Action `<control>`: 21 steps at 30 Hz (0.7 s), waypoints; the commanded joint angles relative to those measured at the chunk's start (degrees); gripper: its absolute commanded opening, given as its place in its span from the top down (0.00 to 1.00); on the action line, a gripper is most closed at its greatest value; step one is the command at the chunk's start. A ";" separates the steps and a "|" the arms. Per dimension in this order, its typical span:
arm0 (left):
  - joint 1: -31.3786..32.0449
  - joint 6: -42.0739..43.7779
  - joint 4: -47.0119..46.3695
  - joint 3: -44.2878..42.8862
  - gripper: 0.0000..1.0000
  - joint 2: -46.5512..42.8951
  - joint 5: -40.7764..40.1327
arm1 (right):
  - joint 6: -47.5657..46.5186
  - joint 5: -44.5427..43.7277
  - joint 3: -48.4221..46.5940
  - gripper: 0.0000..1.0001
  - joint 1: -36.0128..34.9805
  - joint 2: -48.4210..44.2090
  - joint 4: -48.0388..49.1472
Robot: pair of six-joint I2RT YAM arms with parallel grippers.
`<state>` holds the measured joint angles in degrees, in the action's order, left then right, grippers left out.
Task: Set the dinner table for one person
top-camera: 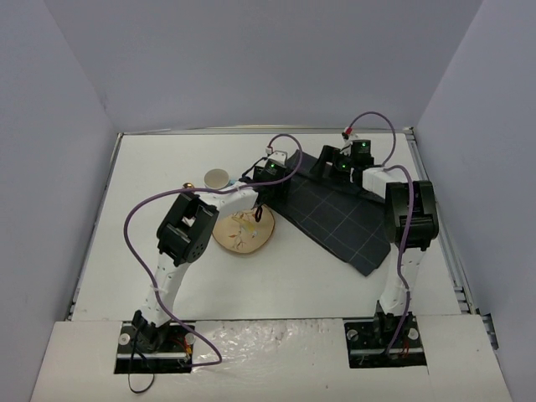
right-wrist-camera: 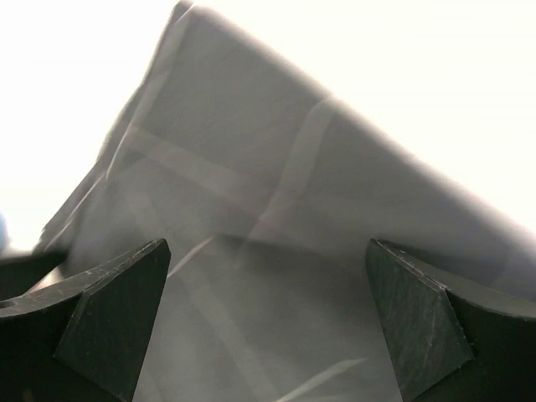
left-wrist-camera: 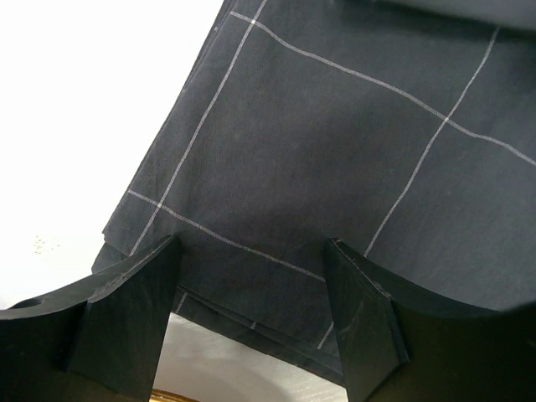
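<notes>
Pale lilac-grey walls close in on three sides of the dinner table (top-camera: 167, 280), a large flat white top with a thin metal rim that fills most of the overhead view and runs from the arm bases back to the far wall. We see the left gripper (top-camera: 276, 188) reaching towards the middle of the table; in its wrist view its jaws (left-wrist-camera: 251, 243) stand apart with nothing between them, hanging over the near edge of a dark grey checked cloth (left-wrist-camera: 335, 151), with bare white tabletop (left-wrist-camera: 84, 100) to the left. The right gripper (top-camera: 327, 163) sits at the far end of the same cloth (top-camera: 335, 222). Its wrist view is blurred and washed out, but its jaws (right-wrist-camera: 266, 243) are plainly apart too, with the cloth (right-wrist-camera: 276, 167) below them. From above, the cloth lies as a long strip running diagonally from the centre of the table towards the right edge, thin pale lines crossing it. Just left of the cloth's near-left side, under the left forearm, rests a round wooden disc (top-camera: 243, 236) bearing a printed picture we cannot make out. Beyond the disc, towards the back wall, stands a small round tan dish (top-camera: 218, 177), apart from the cloth.
</notes>
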<state>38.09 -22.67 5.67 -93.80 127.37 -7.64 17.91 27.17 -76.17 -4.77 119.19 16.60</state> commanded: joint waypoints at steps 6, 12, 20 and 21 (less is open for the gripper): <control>-0.20 1.18 4.79 1.91 0.36 -2.38 0.74 | -5.37 -10.86 -13.55 0.00 7.45 4.30 3.10; -0.20 1.29 4.88 1.19 0.36 -2.06 1.43 | -14.06 -9.47 -15.69 0.05 3.54 -0.62 -2.54; -0.20 1.67 5.19 1.12 0.36 -2.03 2.02 | -26.38 -9.04 -6.87 0.31 -3.92 -5.50 -6.23; -0.20 1.67 5.23 1.23 0.36 -2.13 1.95 | -27.15 -9.70 -6.35 0.33 -4.59 -5.49 -6.46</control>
<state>38.09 -20.84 5.68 -93.27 127.11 -7.39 -1.78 17.93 -83.80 -7.26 117.38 11.31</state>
